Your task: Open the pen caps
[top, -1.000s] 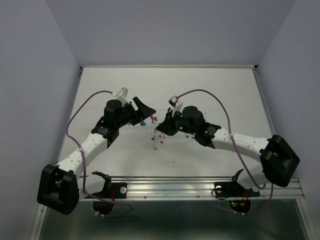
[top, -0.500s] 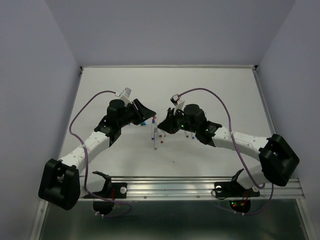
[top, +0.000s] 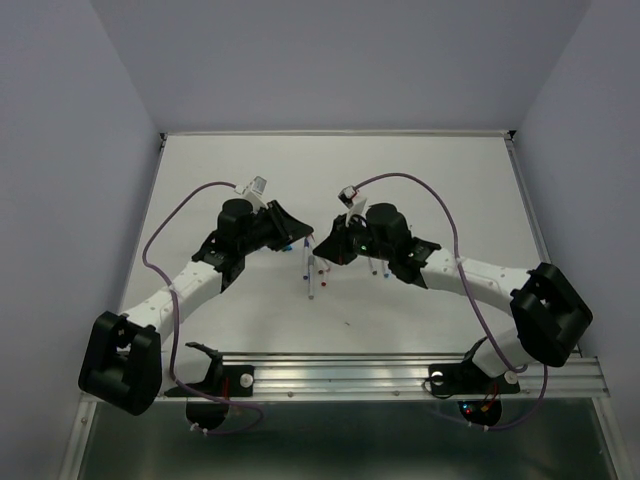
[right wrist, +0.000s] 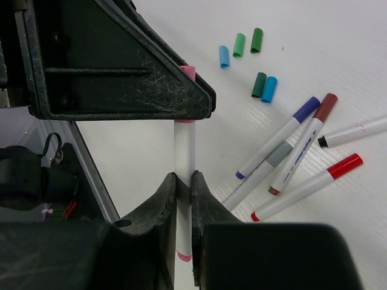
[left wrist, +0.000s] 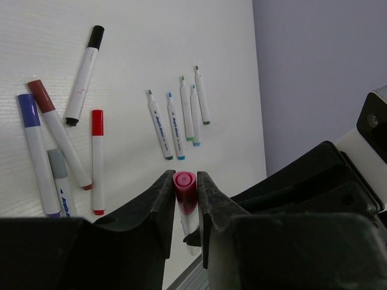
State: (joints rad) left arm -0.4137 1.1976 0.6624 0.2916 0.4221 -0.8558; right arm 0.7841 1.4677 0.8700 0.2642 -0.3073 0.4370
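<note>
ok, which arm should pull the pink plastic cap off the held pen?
Left. The left gripper is shut on the pink plastic cap, while the right gripper clamps the thin white pen barrel, so left pulls and right anchors.

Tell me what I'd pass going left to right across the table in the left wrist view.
purple cap → brown cap → grey cap → red cap → row of five uncapped pens. The black cap sits in line with the red one, and the gripped pink pen overlaps the row, so both are left out.
</note>
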